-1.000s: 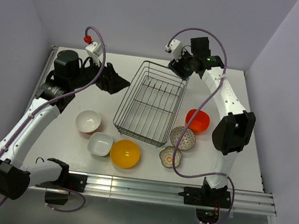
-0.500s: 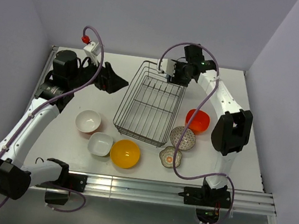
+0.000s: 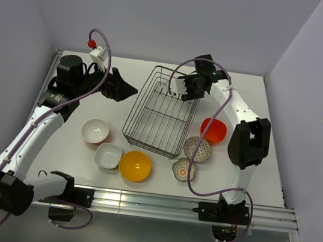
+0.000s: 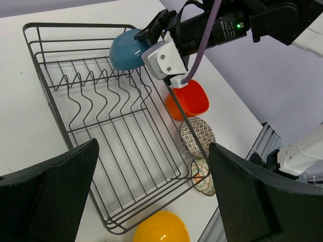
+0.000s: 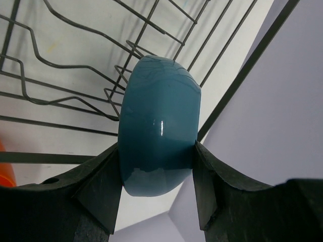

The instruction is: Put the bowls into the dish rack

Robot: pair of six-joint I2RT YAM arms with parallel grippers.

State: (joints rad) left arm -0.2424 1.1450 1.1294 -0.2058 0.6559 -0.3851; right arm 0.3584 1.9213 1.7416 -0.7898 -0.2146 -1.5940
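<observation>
a: where is the blue bowl (image 5: pixel 159 126) held?
b: it is pinched on edge between the jaws of the right gripper (image 5: pixel 157 161), which are set partly apart across its sides. it is hung over the far right corner of the rack (image 4: pixel 75 23), just above the tines. whether a wire is touched cannot be told.
a: and the left gripper (image 3: pixel 128 89)?
b: it is spread wide with nothing held, left of the rack. the right arm is much the nearer.
a: what is the move turned on?
b: the bowl's edge, judged to need lining up with a gap between tines directly below.
</observation>
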